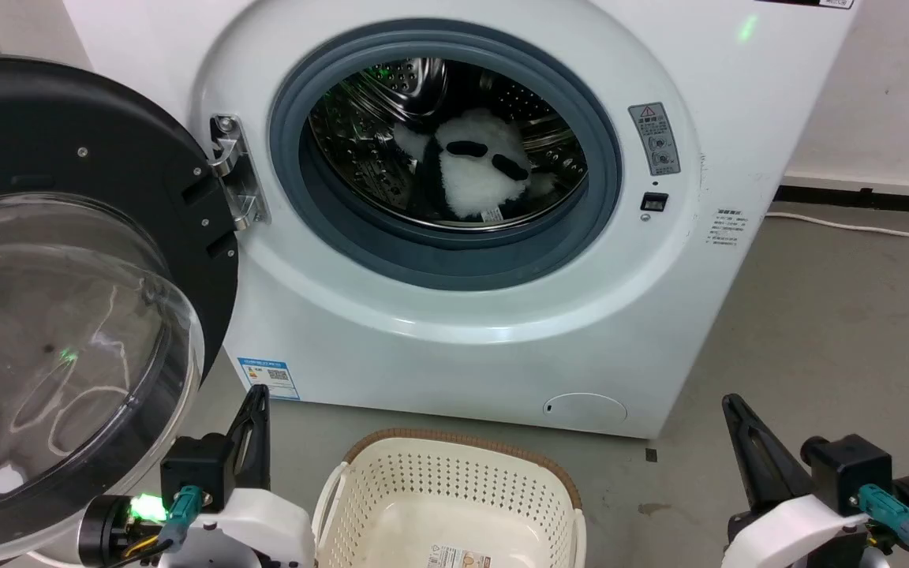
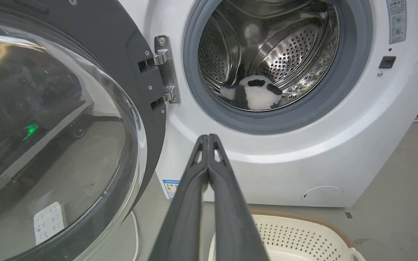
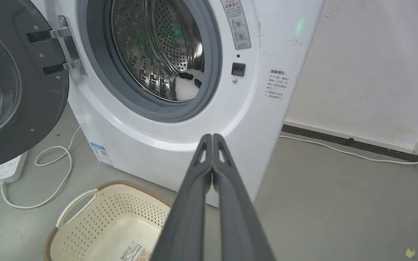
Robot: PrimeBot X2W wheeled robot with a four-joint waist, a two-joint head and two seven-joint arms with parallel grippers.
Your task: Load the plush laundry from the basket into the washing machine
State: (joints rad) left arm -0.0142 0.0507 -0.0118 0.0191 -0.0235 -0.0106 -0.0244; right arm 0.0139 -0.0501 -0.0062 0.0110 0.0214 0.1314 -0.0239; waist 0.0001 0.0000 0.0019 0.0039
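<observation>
Plush laundry (image 1: 480, 170): lies low in the washing machine (image 1: 439, 347) drum, so loading looks done.
Basket (image 1: 439, 473): bare, just before the machine.
Door (image 1: 107, 142): swung wide for access.
Left gripper (image 2: 208, 137), right gripper (image 3: 212, 137): 2 fingers pressed together, holding nothing, flanking the basket.

left pincer (image 1: 258, 398): you have it low at the head view's lower left, pointing up, closed and empty.
left fingers (image 2: 189, 203): both dark, pressed together from midway to the tips in your left wrist view.
left wrist (image 1: 257, 525): white housing, black block, teal plug, green lamp lit.
right pincer (image 1: 732, 402): low at the lower right, pointing up, leaning left, closed and empty.
right fingers (image 3: 194, 203): pressed together to the tips.
right wrist (image 1: 786, 525): white housing, black block, teal plug.
</observation>
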